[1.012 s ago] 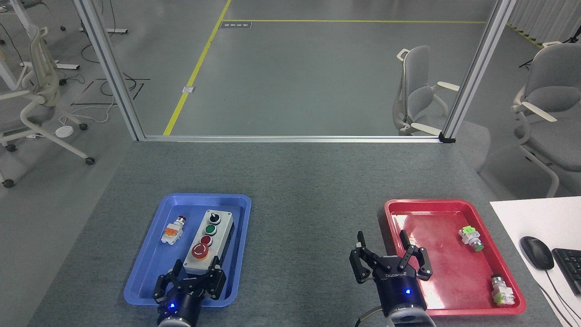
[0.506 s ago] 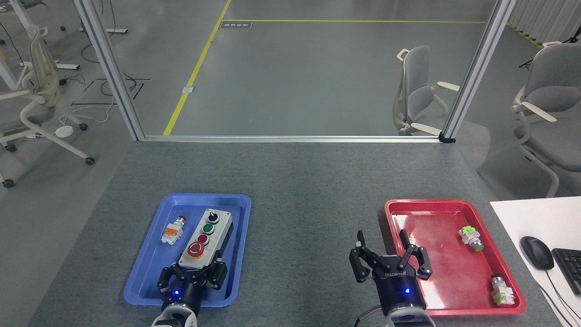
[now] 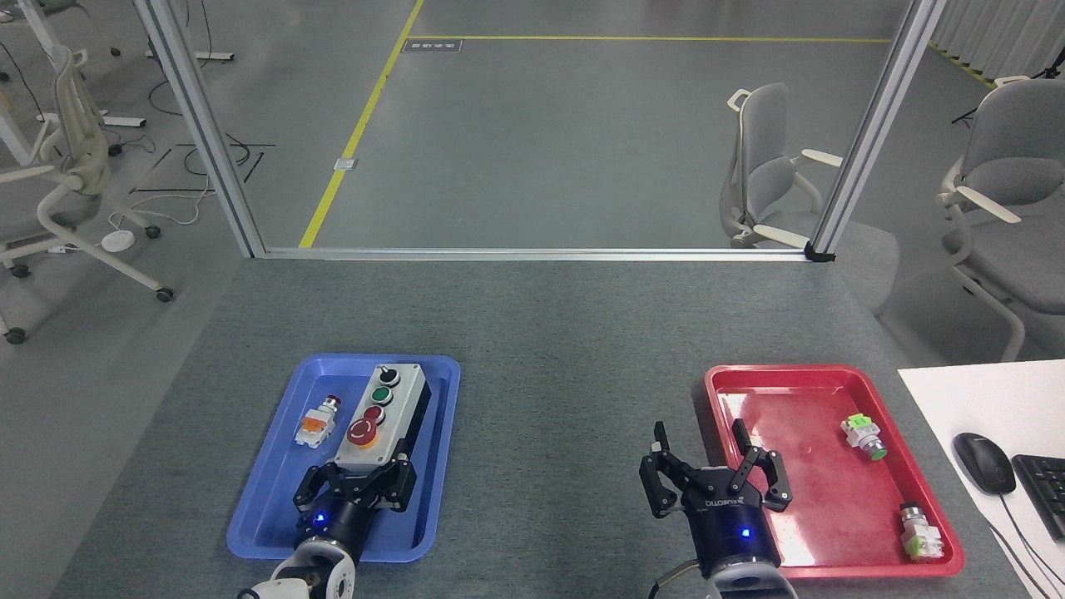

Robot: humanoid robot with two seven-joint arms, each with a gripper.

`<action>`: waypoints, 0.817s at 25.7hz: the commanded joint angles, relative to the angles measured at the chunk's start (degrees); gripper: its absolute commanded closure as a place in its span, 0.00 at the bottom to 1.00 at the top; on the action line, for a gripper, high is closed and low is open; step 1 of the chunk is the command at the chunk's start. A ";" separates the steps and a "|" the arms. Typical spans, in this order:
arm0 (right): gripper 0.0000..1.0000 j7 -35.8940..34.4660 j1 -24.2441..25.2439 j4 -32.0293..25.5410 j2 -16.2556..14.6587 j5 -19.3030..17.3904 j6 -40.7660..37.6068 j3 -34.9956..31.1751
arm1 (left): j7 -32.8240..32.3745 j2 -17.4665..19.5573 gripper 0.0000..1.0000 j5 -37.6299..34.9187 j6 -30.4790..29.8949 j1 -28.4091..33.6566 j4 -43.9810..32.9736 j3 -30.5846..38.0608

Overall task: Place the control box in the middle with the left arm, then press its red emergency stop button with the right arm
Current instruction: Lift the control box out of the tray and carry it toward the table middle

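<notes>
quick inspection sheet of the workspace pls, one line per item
surface: grey felt tabletop, bare in the middle
job's things: control box over blue tray, emergency stop button at its near end
clutter: loose pushbutton in blue tray; two green-tipped pushbuttons in red tray
grippers: left hand at box's near end, grip unclear; right hand open, holding nothing
cables: on floor, far left
surroundings: office chairs, mouse, keyboard

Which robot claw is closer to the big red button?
The left claw. It sits right at the box's near end, just below the big red button. The right claw is far off, by the red tray.
</notes>
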 commanded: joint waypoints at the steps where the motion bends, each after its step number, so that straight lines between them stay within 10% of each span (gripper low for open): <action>1: 0.02 -0.27 -0.01 0.02 -0.05 -0.05 0.05 -0.01 | 0.24 2.44 1.00 2.11 -0.76 0.94 -7.40 1.26; 8: 0.02 -0.27 -0.01 -0.07 -0.23 -0.05 -0.38 -0.01 | -0.11 2.79 1.00 3.34 -2.00 7.36 -22.96 -0.15; 21: 0.02 -0.35 0.08 0.02 -0.23 -0.05 -0.38 -0.28 | -2.66 -9.25 1.00 -7.03 0.20 -6.52 -6.70 -22.64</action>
